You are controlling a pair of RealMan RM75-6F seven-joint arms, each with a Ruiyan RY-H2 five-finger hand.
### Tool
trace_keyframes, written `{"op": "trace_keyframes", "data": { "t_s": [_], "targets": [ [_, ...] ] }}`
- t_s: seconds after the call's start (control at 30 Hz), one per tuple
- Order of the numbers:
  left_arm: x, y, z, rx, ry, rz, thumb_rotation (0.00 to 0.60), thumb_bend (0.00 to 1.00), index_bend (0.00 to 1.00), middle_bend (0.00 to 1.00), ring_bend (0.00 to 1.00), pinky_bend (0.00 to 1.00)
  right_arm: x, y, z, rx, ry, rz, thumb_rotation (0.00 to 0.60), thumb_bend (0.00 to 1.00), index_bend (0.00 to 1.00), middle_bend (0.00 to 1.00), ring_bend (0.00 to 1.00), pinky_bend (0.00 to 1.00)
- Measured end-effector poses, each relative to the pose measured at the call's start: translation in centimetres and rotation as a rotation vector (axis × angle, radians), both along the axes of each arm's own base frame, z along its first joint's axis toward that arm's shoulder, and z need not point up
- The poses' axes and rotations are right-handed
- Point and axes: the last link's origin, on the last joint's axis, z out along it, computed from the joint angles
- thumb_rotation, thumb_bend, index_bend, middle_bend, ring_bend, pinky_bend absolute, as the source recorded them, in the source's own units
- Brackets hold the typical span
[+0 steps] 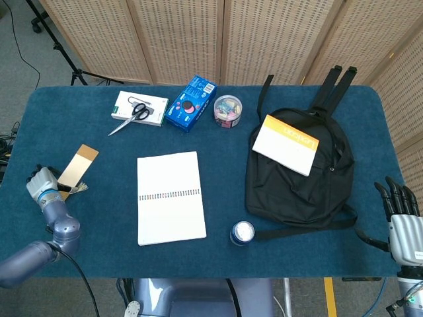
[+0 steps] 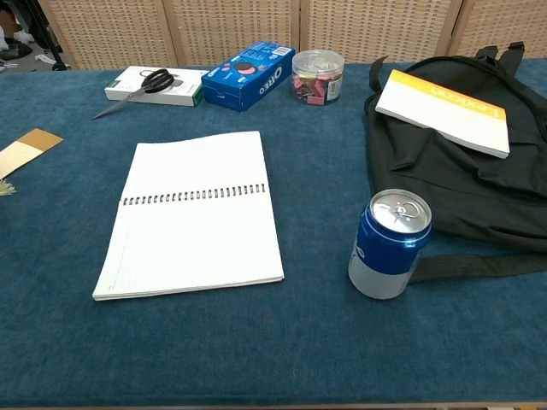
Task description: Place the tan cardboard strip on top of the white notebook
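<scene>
The tan cardboard strip [image 1: 77, 165] lies slanted on the blue cloth near the table's left edge, and its far end shows in the chest view [image 2: 26, 147]. My left hand [image 1: 41, 182] is at the strip's near end, fingers curled around it, holding it low over the cloth. A small frayed tassel [image 1: 80, 189] sits beside that end. To the strip's right, the white spiral notebook [image 1: 170, 197] [image 2: 198, 211] lies open and flat with nothing on it. My right hand [image 1: 400, 218] hangs off the table's right front corner, fingers spread, holding nothing.
Scissors on a white box [image 1: 138, 109], a blue Oreo box [image 1: 191, 104] and a clip jar [image 1: 227, 109] line the back. A black backpack [image 1: 301, 178] carrying a yellow-edged book [image 1: 286, 144] fills the right side. A blue can [image 2: 390, 243] stands right of the notebook.
</scene>
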Motion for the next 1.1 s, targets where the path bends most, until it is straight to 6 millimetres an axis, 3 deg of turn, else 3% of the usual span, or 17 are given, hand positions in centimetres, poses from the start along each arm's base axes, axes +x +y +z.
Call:
{"op": "trace_keyframes", "data": {
  "t_s": [0.2,1.1],
  "targets": [
    [0.0,0.0,-0.2,0.000,0.009,0.006,0.600,0.05,0.51,0.00,0.00,0.00,0.0,0.0,0.0,0.002,-0.007,0.002,0.600,0.16,0.07,0.00,0.00,0.00],
    [1.7,-0.4,2.1,0.033,-0.003,-0.115,0.600,0.05,0.51,0.00,0.00,0.00,0.1,0.1,-0.2,0.010,-0.001,0.000,0.600,0.16,0.07,0.00,0.00,0.00]
  ]
}}
